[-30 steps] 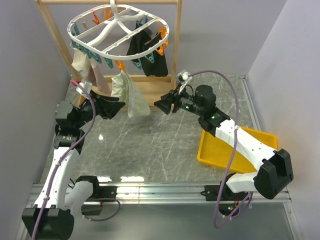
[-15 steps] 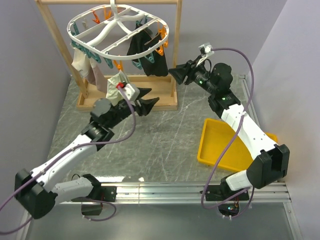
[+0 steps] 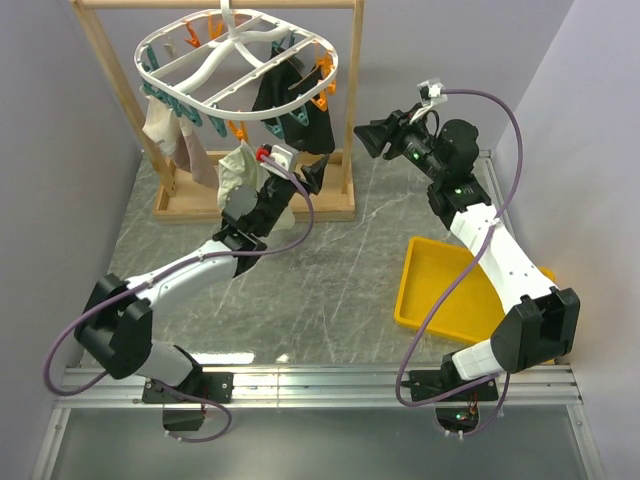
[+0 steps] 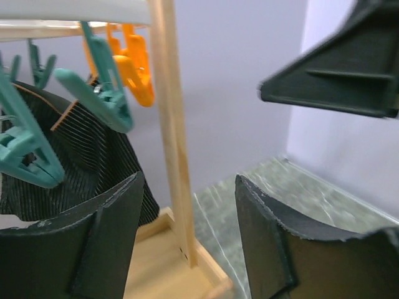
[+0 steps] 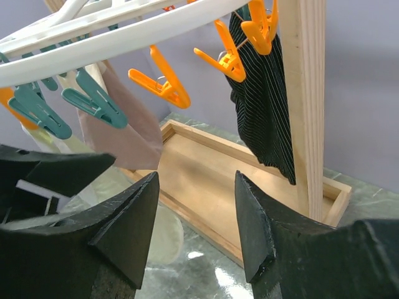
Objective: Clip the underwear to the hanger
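The white hanger (image 3: 240, 62) hangs inside the wooden rack, ringed with teal and orange clips. The cream underwear (image 3: 236, 176) dangles from its near edge under an orange clip (image 3: 240, 130), and its lower part shows pale in the right wrist view (image 5: 163, 233). My left gripper (image 3: 316, 176) is open and empty beside the rack's right post (image 4: 174, 124), to the right of the underwear. My right gripper (image 3: 366, 136) is open and empty too, just right of that post, facing the hanger rim (image 5: 124, 38). Both wrist views show jaws apart, left (image 4: 189, 180) and right (image 5: 196, 177), with nothing between them.
A black striped garment (image 3: 300, 110) and a beige-pink cloth (image 3: 190, 150) also hang from the hanger. The wooden rack's base (image 3: 320, 205) lies on the marble table. A yellow tray (image 3: 450, 295) sits at the right under my right arm. Grey walls close in on both sides.
My left gripper has moved from in front of the rack's middle to just left of its right post. My right gripper has risen and moved back toward that post. The underwear stays hanging.
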Available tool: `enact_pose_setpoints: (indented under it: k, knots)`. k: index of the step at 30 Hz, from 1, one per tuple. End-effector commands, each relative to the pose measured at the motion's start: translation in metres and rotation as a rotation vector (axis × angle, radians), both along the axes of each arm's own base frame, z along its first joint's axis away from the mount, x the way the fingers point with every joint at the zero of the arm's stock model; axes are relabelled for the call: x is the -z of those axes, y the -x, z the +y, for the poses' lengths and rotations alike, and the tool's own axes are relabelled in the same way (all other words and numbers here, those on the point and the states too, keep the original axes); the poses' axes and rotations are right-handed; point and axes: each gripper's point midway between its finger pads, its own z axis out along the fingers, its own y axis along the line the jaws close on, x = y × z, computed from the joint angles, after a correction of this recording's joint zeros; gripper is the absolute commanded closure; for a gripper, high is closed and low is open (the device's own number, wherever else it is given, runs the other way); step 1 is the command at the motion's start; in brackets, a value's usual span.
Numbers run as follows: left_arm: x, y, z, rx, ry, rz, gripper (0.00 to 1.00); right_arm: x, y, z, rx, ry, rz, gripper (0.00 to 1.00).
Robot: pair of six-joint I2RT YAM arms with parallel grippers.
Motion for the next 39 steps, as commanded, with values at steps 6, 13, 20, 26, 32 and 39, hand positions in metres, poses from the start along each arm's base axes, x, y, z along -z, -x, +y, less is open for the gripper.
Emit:
enact_pose_setpoints:
  k: [6, 13, 20, 26, 32, 39]
  knots:
    - [-0.051, -0.010, 0.024, -0.085, 0.179, -0.188, 0.31, -0.032, -0.004, -0.002, -0.016, -0.044, -0.076, 0.41]
    - [-0.056, -0.019, 0.026, -0.065, 0.216, -0.219, 0.30, -0.032, -0.010, -0.001, -0.027, -0.052, -0.068, 0.41]
    - [-0.051, -0.036, 0.021, -0.089, 0.220, -0.201, 0.33, -0.029, -0.013, -0.005, -0.031, -0.054, -0.058, 0.41]
    - [-0.055, -0.045, 0.016, -0.078, 0.257, -0.199, 0.35, -0.029, -0.014, -0.008, -0.041, -0.062, -0.057, 0.41]
    - [-0.063, -0.044, 0.012, -0.061, 0.270, -0.221, 0.39, -0.028, -0.011, -0.005, -0.070, -0.062, -0.058, 0.40]
    - [-0.061, -0.038, 0.010, -0.035, 0.262, -0.221, 0.66, -0.031, -0.009, -0.003, -0.087, -0.063, -0.070, 0.40]
